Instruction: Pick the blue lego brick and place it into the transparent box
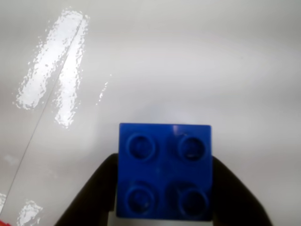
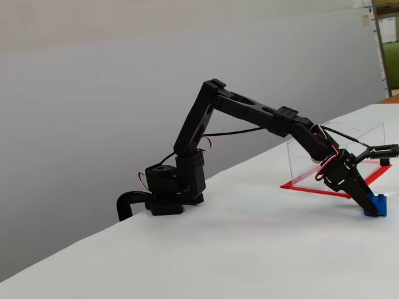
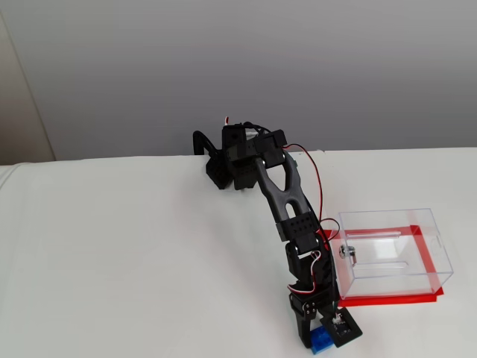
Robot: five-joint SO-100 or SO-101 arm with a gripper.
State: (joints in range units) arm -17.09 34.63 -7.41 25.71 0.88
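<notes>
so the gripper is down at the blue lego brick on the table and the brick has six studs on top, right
Not quite: the blue lego brick has four studs on top, not six, as the wrist view shows. The rest holds: the gripper is down at the brick, a finger on each side, on the table.

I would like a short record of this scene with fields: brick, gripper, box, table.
brick: blue lego brick, studs up, on the table, outside the box
gripper: gripper down at the brick, one finger on each side; contact not clear
box: transparent box with red base, looks empty, beside the arm
table: white table
</notes>
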